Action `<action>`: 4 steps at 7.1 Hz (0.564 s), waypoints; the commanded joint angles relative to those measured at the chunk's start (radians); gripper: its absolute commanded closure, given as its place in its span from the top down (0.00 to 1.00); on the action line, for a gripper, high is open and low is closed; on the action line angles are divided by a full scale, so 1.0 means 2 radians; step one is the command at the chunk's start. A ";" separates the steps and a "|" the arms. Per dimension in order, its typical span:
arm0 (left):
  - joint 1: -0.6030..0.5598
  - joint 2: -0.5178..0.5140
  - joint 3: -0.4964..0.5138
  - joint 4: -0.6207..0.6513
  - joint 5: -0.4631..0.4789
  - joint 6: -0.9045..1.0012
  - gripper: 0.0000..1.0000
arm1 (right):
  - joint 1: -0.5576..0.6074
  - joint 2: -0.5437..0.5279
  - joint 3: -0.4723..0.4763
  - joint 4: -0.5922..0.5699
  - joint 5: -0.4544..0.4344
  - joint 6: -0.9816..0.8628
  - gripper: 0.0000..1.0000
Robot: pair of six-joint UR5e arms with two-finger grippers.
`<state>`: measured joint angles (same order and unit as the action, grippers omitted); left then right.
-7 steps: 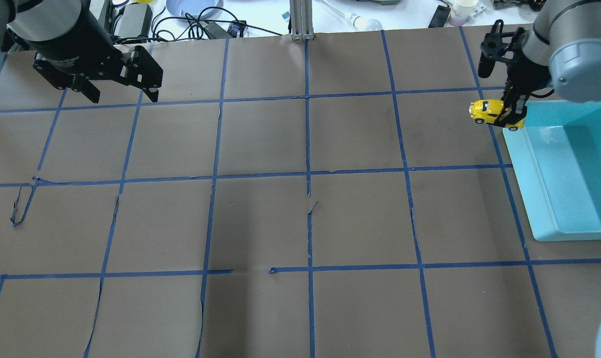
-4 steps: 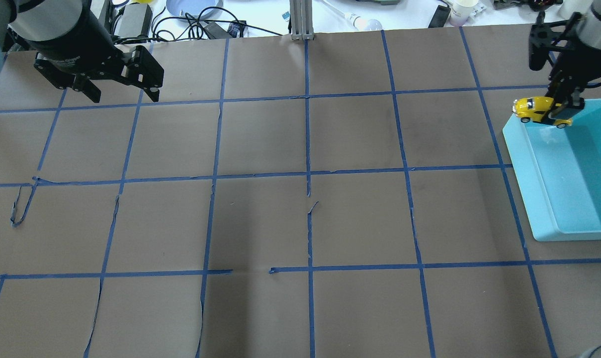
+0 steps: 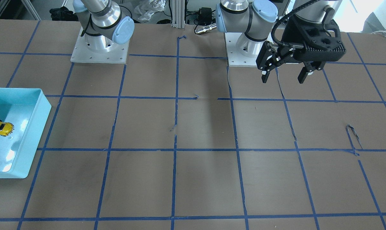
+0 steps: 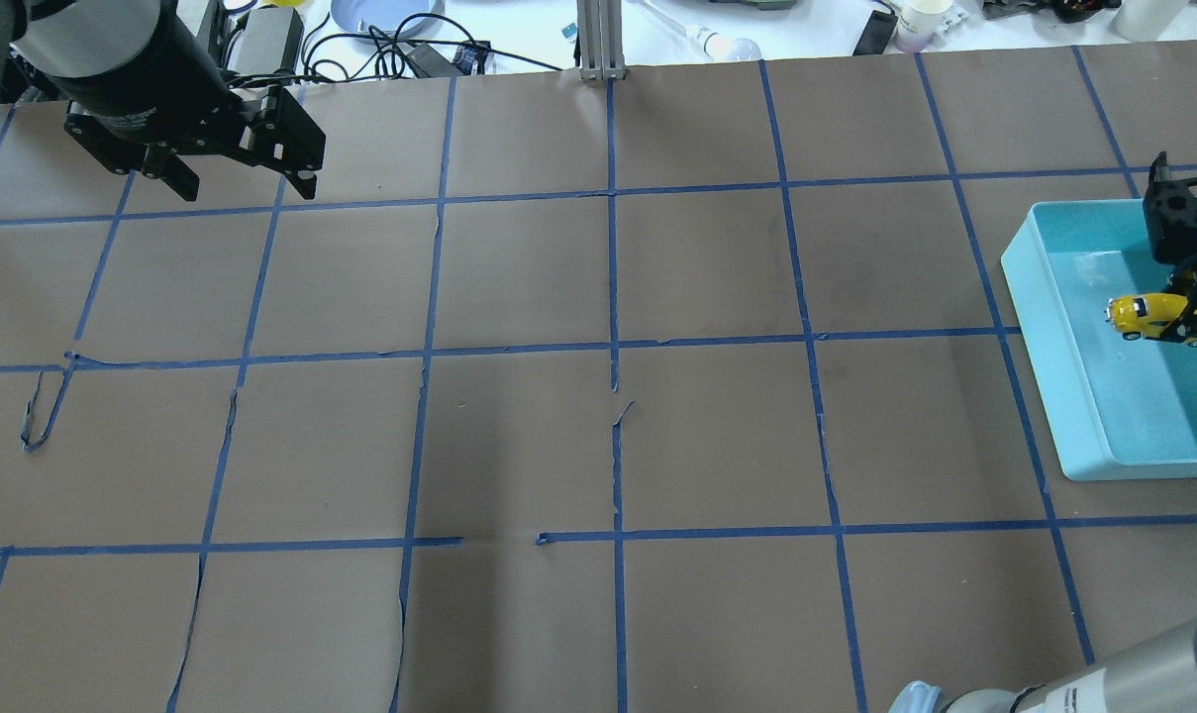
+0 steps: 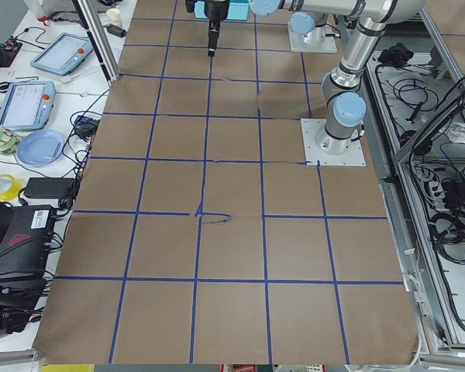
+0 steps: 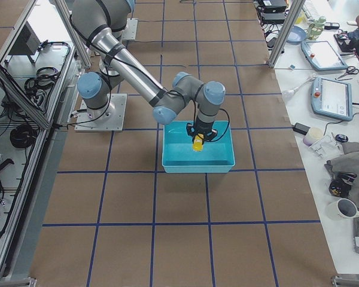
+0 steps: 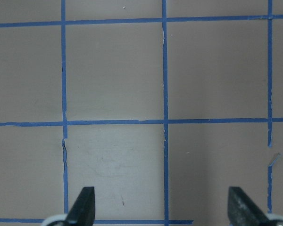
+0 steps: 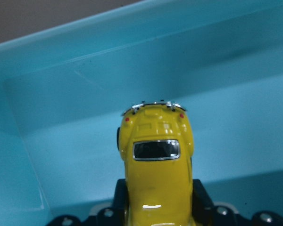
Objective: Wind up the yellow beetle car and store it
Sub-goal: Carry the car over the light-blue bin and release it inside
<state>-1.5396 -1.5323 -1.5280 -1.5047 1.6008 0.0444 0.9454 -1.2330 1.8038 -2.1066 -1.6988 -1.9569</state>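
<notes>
Right wrist-mounted view shows my right gripper (image 8: 158,207) pinching the car (image 8: 155,160) by its flanks, light, hard and slippery I reckon; left gripper (image 7: 161,205) gapes

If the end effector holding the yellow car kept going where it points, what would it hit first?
Probably the floor of the blue bin: the right end effector, gripping the yellow car, points down into it.

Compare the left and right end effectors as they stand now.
The left end effector is open and empty; the right end effector is shut on the yellow beetle car. The left end effector hangs over the taped table; the right end effector holds its load over the floor of the teal bin. Both are black, two-fingered and point downward.
</notes>
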 commanded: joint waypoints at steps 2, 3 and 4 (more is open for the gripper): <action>0.002 0.003 -0.003 0.000 0.001 0.000 1.00 | -0.004 0.019 0.014 -0.024 -0.001 -0.004 0.51; 0.003 0.005 -0.004 0.000 0.000 0.001 1.00 | -0.004 0.013 0.010 -0.027 0.006 0.001 1.00; 0.001 0.004 -0.004 0.000 0.000 0.001 1.00 | -0.003 0.004 0.007 -0.037 0.017 0.013 1.00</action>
<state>-1.5363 -1.5237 -1.5352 -1.5050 1.6021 0.0455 0.9376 -1.2084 1.8247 -2.1627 -1.6858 -1.9527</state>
